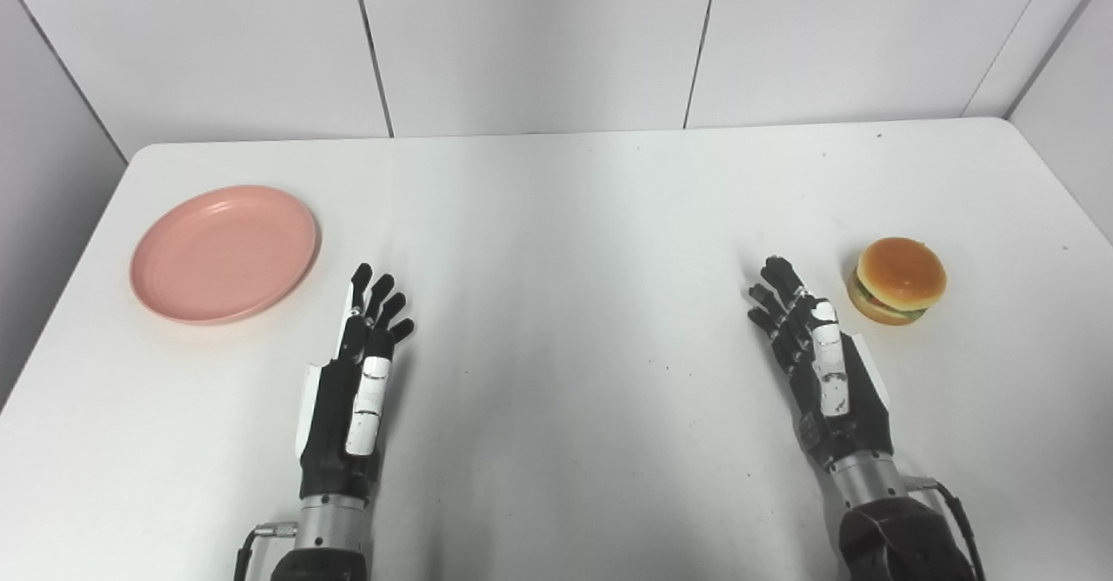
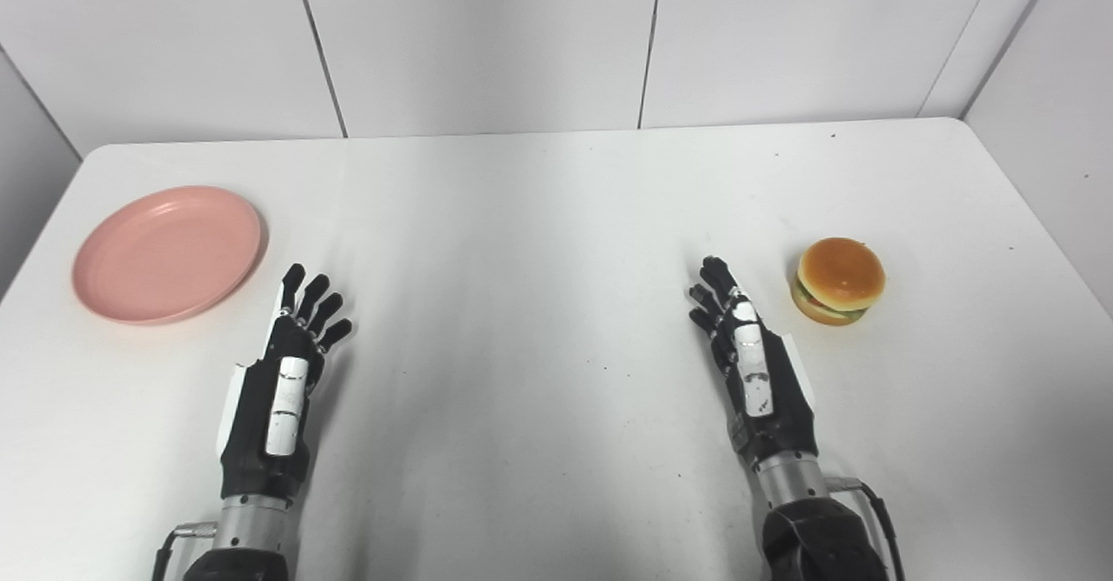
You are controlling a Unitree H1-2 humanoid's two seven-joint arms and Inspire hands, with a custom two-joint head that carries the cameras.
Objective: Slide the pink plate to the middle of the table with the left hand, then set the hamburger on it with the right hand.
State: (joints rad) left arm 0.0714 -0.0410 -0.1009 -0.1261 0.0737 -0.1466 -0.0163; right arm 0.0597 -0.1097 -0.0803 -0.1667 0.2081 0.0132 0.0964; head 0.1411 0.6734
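A pink plate (image 1: pixel 224 252) lies empty on the white table (image 1: pixel 574 216) at the left. A toy hamburger (image 1: pixel 898 280) with a brown bun stands at the right. My left hand (image 1: pixel 361 372) is open and empty, fingers stretched forward, just right of and nearer than the plate, not touching it. My right hand (image 1: pixel 813 355) is open and empty, fingers stretched forward, just left of the hamburger and apart from it. Both also show in the right eye view: the left hand (image 2: pixel 283 381) and the right hand (image 2: pixel 752 363).
White panelled walls (image 1: pixel 539 33) stand behind the table's far edge and close in at both sides. The table's left edge runs close to the plate.
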